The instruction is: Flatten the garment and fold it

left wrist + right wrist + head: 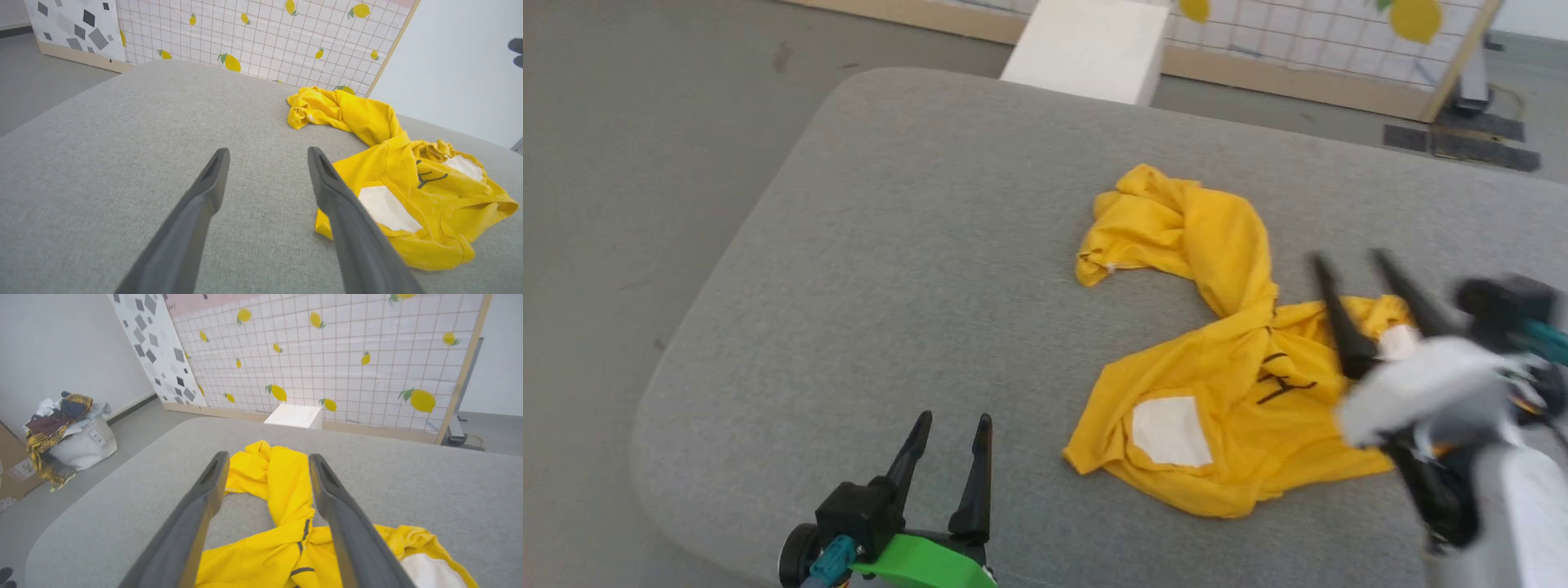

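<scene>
Soft, thin, light garment (pixel 1225 384), all twisted up. Left claw (pixel 953 418) and right claw (pixel 1347 258) wide open, holding nothing. Best to pinch two hem corners and pull apart.

A grey fabric-covered pad (pixel 890 245) carries the crumpled, twisted garment (pixel 1217 384).

My head camera looks down from high on the grey cushion (pixel 890 286). Both wrist cameras sit low and near, facing the lemon screen (pixel 347 355); all three views share the garment (pixel 1225 392).
</scene>
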{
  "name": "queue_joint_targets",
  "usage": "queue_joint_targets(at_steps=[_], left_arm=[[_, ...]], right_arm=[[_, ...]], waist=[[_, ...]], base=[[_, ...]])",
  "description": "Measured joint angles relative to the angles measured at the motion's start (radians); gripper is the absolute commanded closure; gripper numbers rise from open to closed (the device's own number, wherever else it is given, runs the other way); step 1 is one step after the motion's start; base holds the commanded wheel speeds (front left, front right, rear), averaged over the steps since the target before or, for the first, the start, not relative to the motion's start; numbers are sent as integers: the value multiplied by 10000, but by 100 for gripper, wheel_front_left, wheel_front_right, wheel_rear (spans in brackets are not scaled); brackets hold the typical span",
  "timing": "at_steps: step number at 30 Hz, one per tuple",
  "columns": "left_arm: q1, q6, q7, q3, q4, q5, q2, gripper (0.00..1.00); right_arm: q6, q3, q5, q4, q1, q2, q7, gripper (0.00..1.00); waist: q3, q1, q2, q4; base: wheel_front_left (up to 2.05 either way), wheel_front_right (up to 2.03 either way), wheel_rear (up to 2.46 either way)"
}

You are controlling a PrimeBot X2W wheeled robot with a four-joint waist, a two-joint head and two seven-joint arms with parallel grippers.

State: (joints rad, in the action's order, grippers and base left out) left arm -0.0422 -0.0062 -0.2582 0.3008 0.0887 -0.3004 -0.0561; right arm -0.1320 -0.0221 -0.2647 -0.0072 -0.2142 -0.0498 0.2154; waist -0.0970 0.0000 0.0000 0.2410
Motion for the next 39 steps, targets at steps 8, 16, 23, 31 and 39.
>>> queue_joint_targets(at_steps=[8,16,23,31,39], left_arm=[[-455,17,2,-280,-251,44,-6,0],[-1083,136,2,-608,-512,192,-6,0],[-204,-151,546,-261,-742,731,-401,0],[3261,-1003,3298,972,-249,1174,-911,0],[5499,-1175,5196,2579,1643,708,-763,0]], right_arm=[[0,-2272,742,-1024,2465,-15,-2282,0],[0,-2637,-96,-13,4124,-8,-3724,0],[0,-2661,-96,27,3834,-6,-3916,0],[0,-2408,-196,253,3328,-8,-3933,0],[0,-2209,-199,460,2992,-6,-3962,0]], waist=[[-7,0,1,-962],[-29,0,1,-1788],[-120,0,1,-2183],[-666,-1,1,-2202],[-1319,0,0,-2379]], base=[[0,0,0],[0,0,0],[0,0,0],[0,0,0],[0,0,0]])
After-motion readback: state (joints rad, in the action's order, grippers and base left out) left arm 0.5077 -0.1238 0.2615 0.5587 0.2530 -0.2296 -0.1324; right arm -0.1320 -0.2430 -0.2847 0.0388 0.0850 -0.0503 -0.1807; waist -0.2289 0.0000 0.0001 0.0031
